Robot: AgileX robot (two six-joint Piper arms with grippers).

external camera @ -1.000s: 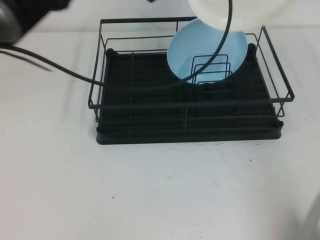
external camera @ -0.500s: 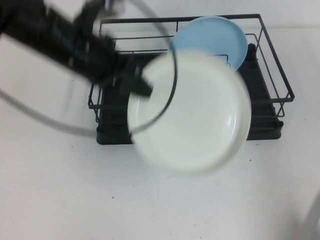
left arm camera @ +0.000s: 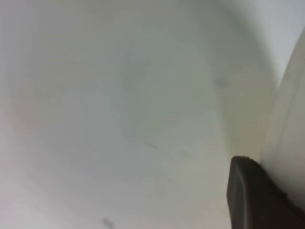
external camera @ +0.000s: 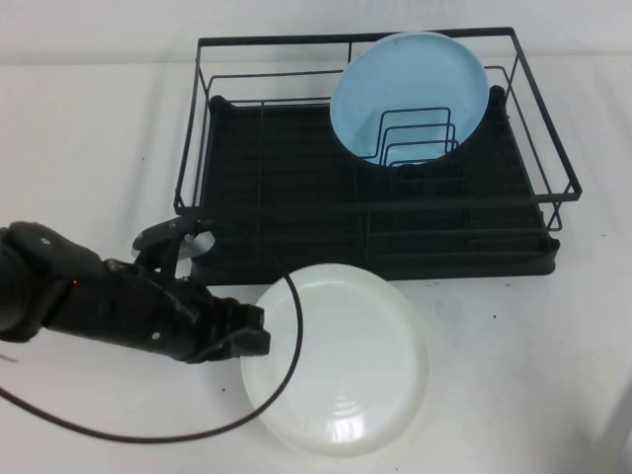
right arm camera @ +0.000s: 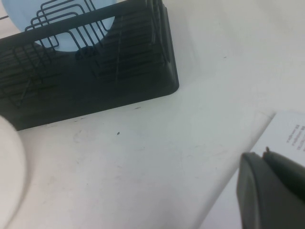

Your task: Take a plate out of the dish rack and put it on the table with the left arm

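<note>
The white plate lies low on the table, just in front of the dish rack. My left gripper reaches in from the left and is shut on the plate's left rim. A black cable loops over the plate. In the left wrist view one black finger rests against the plate's rim. My right gripper is shut and empty over the table to the right of the rack; the plate's edge shows there too.
A light blue plate stands upright in the rack's back right part against the wire dividers. A white sheet with print lies by my right gripper.
My left arm has swung the white plate from high above the rack forward and down to the table in front of it. The blue plate has stayed in the rack.
</note>
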